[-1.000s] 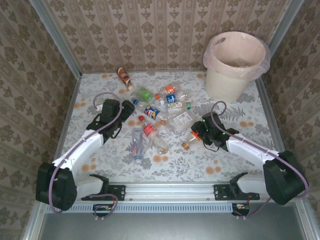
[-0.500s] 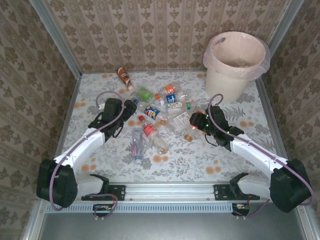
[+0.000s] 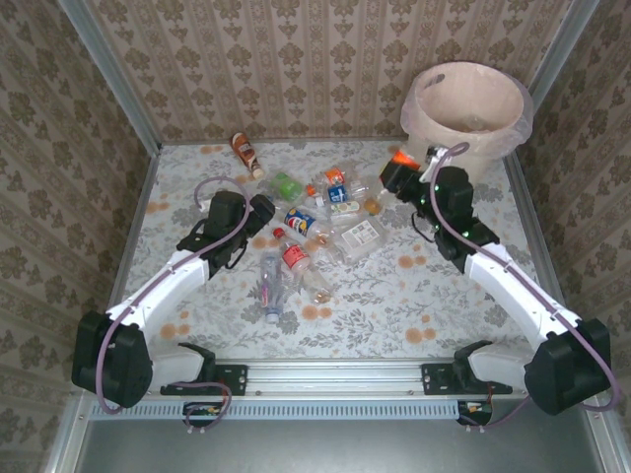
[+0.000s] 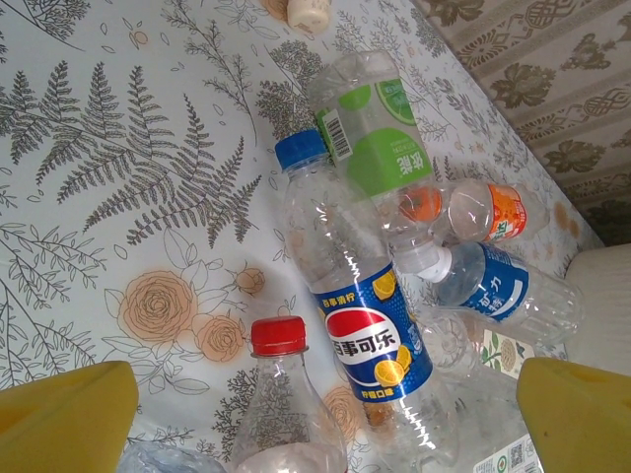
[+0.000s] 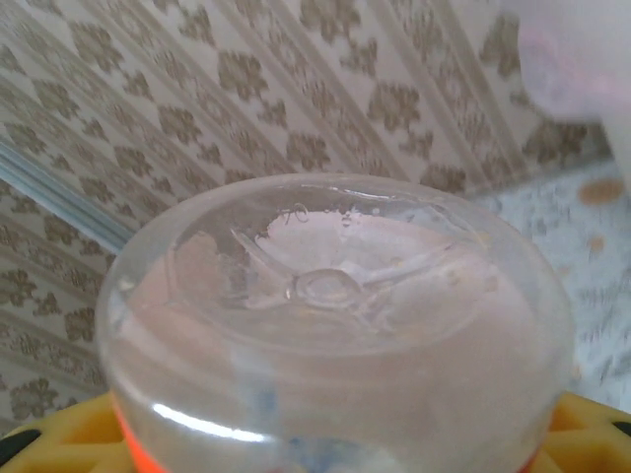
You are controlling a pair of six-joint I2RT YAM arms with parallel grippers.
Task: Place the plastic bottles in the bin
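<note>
Orange-marked bottle, clenched in the right claw, has risen off the desk to beside the bin: drop comes next. The left claw gapes, released, over the pile of bottles.

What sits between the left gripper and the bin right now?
Top view: most of the loose plastic bottles, then the right gripper holding another bottle.
</note>
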